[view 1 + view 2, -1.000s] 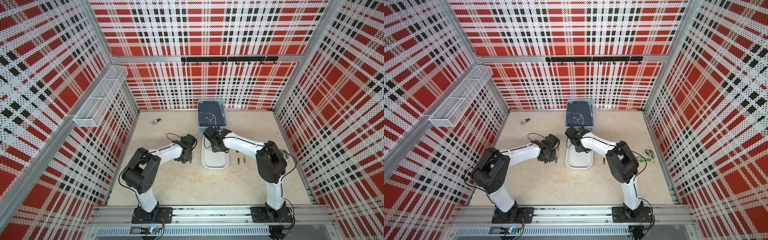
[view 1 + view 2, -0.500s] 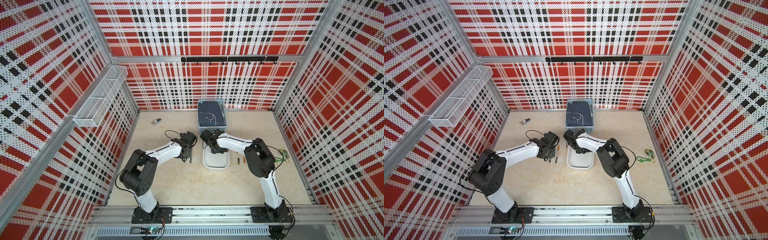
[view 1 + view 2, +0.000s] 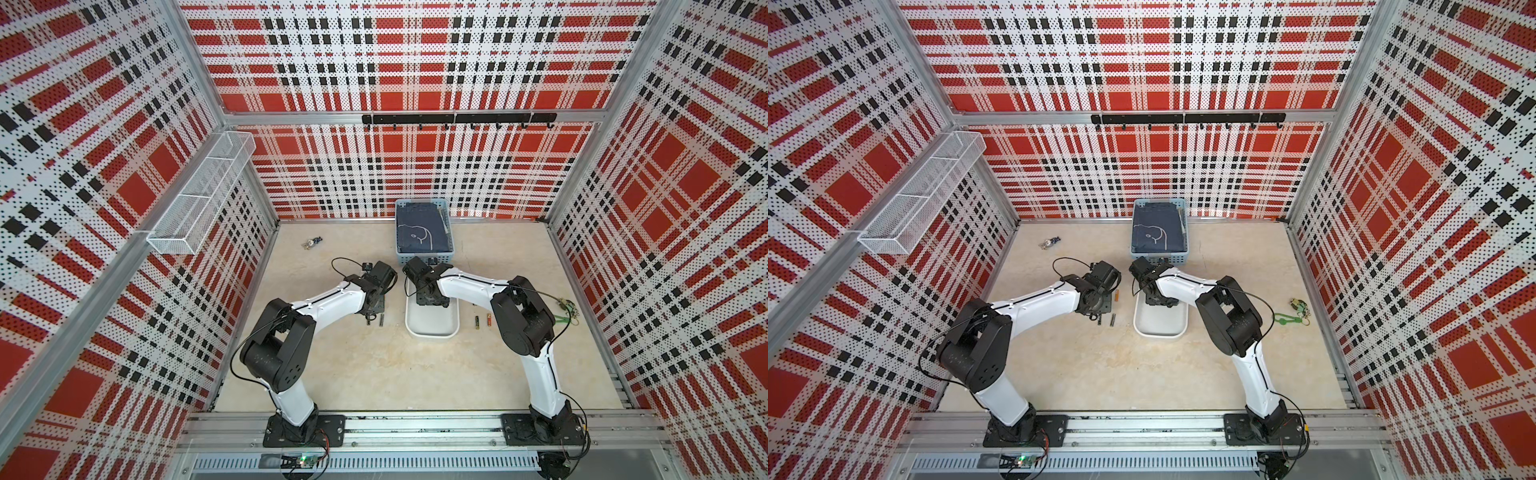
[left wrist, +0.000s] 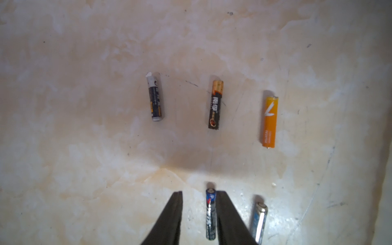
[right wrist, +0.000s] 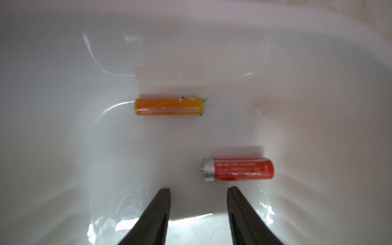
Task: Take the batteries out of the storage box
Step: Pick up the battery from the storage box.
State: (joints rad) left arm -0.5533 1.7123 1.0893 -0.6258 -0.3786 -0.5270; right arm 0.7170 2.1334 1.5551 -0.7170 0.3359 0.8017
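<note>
The storage box (image 3: 432, 328) (image 3: 1158, 326) is a white tray at mid-table. My right gripper (image 5: 198, 188) (image 3: 432, 299) hangs open inside its far end, just short of a red battery (image 5: 237, 169); an orange battery (image 5: 168, 107) lies further off. My left gripper (image 4: 199, 193) (image 3: 372, 313) stands open over the table left of the box. A blue-black battery (image 4: 211, 214) lies on the table below its fingers, touching neither. Around it lie a silver-blue battery (image 4: 259, 221), a grey one (image 4: 156, 98), a black-gold one (image 4: 216, 105) and an orange one (image 4: 269, 122).
Two more batteries (image 3: 477, 322) lie right of the box. A light blue basket with dark cloth (image 3: 423, 232) stands just behind it. Keys (image 3: 311, 242) lie at the back left, keys on a green strap (image 3: 567, 309) at the right. A wire shelf (image 3: 199, 195) hangs on the left wall.
My right arm's elbow has swung in towards the box while its gripper stays over the box's far end. The left gripper has shifted slightly, and two batteries now show beside it.
</note>
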